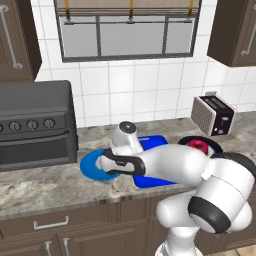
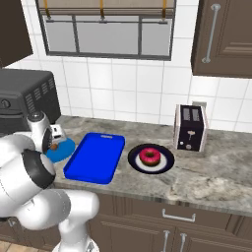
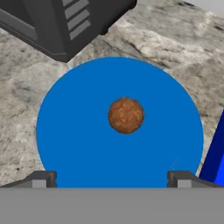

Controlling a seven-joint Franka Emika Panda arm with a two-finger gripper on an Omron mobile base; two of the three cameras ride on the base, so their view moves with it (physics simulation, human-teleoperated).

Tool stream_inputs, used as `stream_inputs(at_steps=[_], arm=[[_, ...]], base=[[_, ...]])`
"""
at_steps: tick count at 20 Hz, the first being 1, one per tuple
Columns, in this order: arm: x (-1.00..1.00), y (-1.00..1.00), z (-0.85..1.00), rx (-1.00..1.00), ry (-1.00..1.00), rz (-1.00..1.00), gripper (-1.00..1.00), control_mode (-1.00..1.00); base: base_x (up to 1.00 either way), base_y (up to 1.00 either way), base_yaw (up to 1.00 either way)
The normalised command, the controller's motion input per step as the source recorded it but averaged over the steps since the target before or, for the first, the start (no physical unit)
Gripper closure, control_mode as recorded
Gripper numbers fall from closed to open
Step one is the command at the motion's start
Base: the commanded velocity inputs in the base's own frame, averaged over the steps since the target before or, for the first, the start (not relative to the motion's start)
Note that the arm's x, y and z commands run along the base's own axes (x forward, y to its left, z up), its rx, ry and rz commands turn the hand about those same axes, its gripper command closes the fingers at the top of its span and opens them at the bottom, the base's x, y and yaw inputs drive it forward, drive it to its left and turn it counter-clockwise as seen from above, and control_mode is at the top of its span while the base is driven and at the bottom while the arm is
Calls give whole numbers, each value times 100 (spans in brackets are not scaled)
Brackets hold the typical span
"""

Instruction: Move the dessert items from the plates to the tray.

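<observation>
A small brown ball [image 3: 126, 115] rests at the centre of the round blue plate [image 3: 78, 148]. My gripper [image 3: 113, 179] hovers straight above it, open, with the fingertips [image 3: 43, 178] spread wide on either side and nothing between them. In the right base view the ball [image 2: 52, 146] and the blue plate [image 2: 64, 151] sit left of the blue rectangular tray [image 2: 96, 157], which has nothing in it. The pink-frosted donut [image 2: 149, 156] lies on the small plate with a dark rim [image 2: 133, 158], right of the tray. In the left base view my arm hides much of the tray [image 1: 156, 141].
A dark toaster oven [image 1: 35, 125] stands on the counter just left of and behind the blue plate. A silver toaster [image 2: 190, 128] stands at the back right by the tiled wall. The counter's front edge [image 2: 147, 197] runs close below the tray.
</observation>
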Motion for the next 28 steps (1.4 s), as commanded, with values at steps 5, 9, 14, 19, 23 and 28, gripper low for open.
stream_inputs(at_steps=[5, 9, 14, 19, 23, 28], arm=[[26, 1, -14, 1, 0, 0, -100, -100], [20, 4, -21, 2, 0, 0, -100, -100], [22, 10, -20, 1, 0, 0, -100, -100], [25, 10, -25, 0, 0, 0, -100, -100], [26, 12, -26, 0, 0, 0, -100, -100], [29, 26, -20, 0, 0, 0, -100, -100]], base=[[0, 0, 0], [0, 0, 0], [0, 0, 0], [0, 0, 0], [0, 0, 0], [0, 0, 0]])
